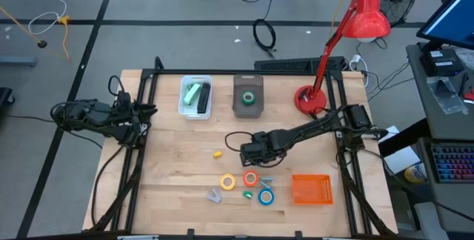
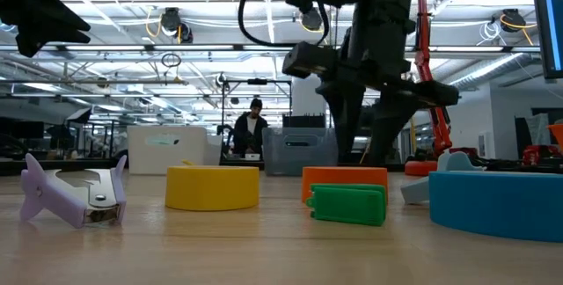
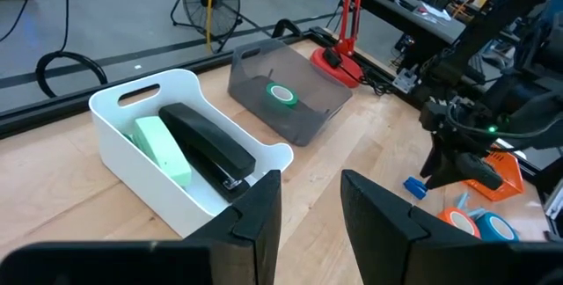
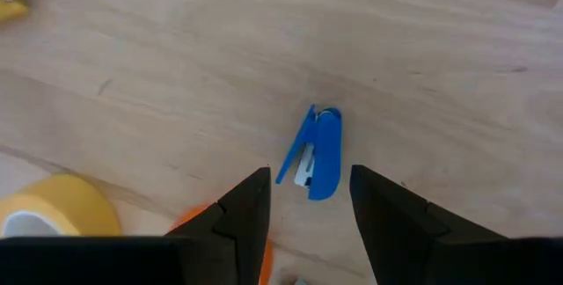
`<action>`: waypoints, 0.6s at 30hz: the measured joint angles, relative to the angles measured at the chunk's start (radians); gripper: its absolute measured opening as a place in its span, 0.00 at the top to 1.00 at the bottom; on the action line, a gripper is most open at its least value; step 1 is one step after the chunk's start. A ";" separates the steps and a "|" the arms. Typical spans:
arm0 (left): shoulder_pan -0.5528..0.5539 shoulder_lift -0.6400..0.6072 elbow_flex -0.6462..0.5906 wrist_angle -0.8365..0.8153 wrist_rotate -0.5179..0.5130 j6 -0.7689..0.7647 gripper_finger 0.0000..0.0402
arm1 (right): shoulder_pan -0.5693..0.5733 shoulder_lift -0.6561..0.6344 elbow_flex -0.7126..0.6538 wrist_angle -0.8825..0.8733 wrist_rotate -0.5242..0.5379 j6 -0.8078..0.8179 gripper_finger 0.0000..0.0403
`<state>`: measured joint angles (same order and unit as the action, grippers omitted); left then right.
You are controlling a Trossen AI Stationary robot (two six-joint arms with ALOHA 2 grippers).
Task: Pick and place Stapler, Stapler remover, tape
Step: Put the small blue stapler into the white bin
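Here right gripper (image 4: 310, 199) hovers, fingers apart, over blue stapler (image 4: 318, 154).

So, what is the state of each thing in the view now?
Right hand: open, above blue stapler, which lies on table.
Left hand: open, empty.
White bin: holds black stapler, green stapler.
Grey bin: holds green tape.
Orange basket: empty.

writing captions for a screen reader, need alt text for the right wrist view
Looking down at the wooden table, the right gripper hangs open over a small blue stapler lying on its side between the two dark fingers. A yellow tape roll sits at one edge, with an orange-red roll partly hidden behind a finger.
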<state>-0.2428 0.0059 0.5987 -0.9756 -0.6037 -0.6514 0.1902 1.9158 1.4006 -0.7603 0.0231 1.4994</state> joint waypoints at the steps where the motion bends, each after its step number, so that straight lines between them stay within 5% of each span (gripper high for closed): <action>1: 0.000 0.000 0.000 0.000 0.000 0.000 0.70 | 0.000 0.003 0.000 0.002 0.000 0.000 0.62; 18: 0.000 0.000 0.000 0.000 0.000 0.000 0.70 | -0.012 0.035 0.000 0.003 -0.003 -0.001 0.62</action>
<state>-0.2426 0.0059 0.5987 -0.9757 -0.6037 -0.6510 0.1783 1.9512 1.4006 -0.7572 0.0200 1.4986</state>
